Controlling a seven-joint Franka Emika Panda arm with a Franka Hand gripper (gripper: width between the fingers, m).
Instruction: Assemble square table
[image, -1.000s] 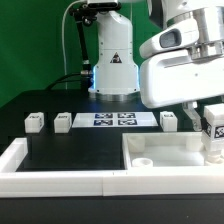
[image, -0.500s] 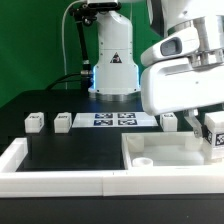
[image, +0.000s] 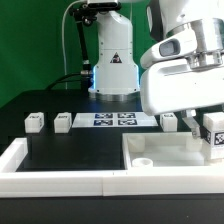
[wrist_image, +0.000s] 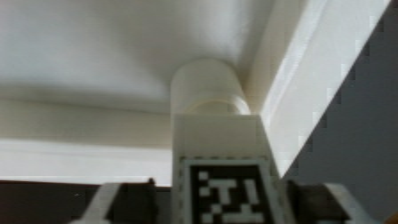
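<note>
The square tabletop (image: 165, 150), a white slab with a raised rim, lies at the front right of the exterior view. My gripper (image: 210, 135) hangs over its right corner, shut on a white tagged leg (image: 216, 140). In the wrist view the leg (wrist_image: 214, 110) runs out from between the fingers (wrist_image: 125, 205), its tag (wrist_image: 226, 195) facing the camera. Its far end is at the round socket in the slab's inner corner. Three other legs stand on the black table: two at the left (image: 35, 121) (image: 63, 121) and one (image: 168, 120) behind the slab.
The marker board (image: 112, 119) lies flat at the back centre, between the legs. A long white border rail (image: 60, 181) runs along the front and up the left side. The robot base (image: 113, 60) stands behind the marker board.
The arm has shifted slightly down, carrying the leg with it. The slab and the loose legs have not moved.
</note>
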